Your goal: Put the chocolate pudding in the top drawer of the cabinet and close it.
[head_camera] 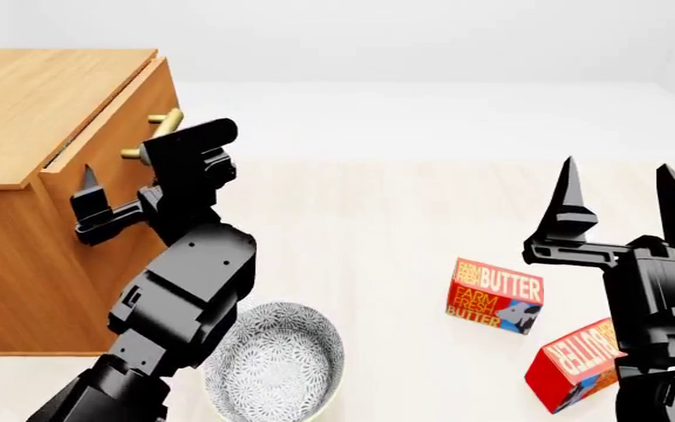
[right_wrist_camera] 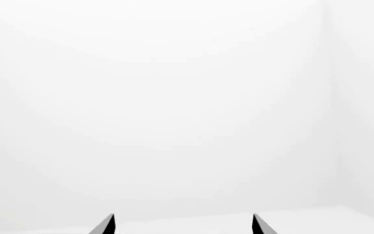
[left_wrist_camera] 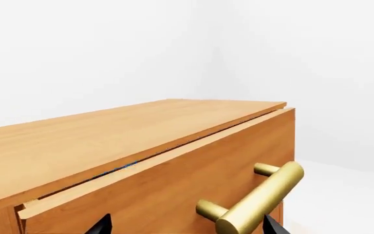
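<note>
The cabinet (head_camera: 32, 105) stands at the far left. Its top drawer (left_wrist_camera: 174, 190) is ajar by a thin gap, through which a sliver of light blue, likely the chocolate pudding (left_wrist_camera: 119, 169), shows. The left gripper (left_wrist_camera: 183, 225) faces the drawer front, jaws wide, the brass handle (left_wrist_camera: 258, 197) by its right finger. The right gripper (head_camera: 625, 207) points up, spread wide, empty. Two butter boxes (head_camera: 496, 293) lie near right, a patterned bowl (head_camera: 277, 360) nearer.

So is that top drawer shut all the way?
No, the top drawer stands slightly out from the cabinet, with a dark gap along its upper edge.
</note>
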Motion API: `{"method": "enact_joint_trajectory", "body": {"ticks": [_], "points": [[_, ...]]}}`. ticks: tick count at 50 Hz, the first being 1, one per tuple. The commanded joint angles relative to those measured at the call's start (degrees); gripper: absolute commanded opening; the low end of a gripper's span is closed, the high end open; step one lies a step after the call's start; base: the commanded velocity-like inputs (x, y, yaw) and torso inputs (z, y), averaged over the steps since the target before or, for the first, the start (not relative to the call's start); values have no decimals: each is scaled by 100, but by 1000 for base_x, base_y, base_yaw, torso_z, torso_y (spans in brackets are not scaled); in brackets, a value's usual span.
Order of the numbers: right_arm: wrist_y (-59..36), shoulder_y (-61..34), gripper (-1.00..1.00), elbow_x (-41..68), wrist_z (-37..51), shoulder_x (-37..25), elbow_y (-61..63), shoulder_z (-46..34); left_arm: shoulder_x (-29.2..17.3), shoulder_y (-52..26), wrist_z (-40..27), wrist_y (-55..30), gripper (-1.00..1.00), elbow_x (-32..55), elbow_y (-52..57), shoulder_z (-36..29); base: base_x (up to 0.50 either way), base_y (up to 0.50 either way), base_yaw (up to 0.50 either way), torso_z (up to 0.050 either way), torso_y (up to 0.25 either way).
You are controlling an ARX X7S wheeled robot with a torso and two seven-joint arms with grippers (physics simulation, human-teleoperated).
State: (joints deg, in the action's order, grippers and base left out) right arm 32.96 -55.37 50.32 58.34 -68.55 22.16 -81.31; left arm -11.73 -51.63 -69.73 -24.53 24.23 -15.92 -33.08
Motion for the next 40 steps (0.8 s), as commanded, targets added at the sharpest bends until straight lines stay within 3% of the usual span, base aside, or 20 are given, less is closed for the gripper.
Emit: {"method": "enact_joint_trajectory", "body": {"ticks": [1,40], "points": [[-32,7,100,6,-14,25,-14,22,-51,-80,-47,50,100,-97,-280,79,0,0,0,0,0],[-92,55,100,36,-73,89,-72,92,-103,-329,-91,199,100,-184,-825,245,0,0,0,0,0]]}}
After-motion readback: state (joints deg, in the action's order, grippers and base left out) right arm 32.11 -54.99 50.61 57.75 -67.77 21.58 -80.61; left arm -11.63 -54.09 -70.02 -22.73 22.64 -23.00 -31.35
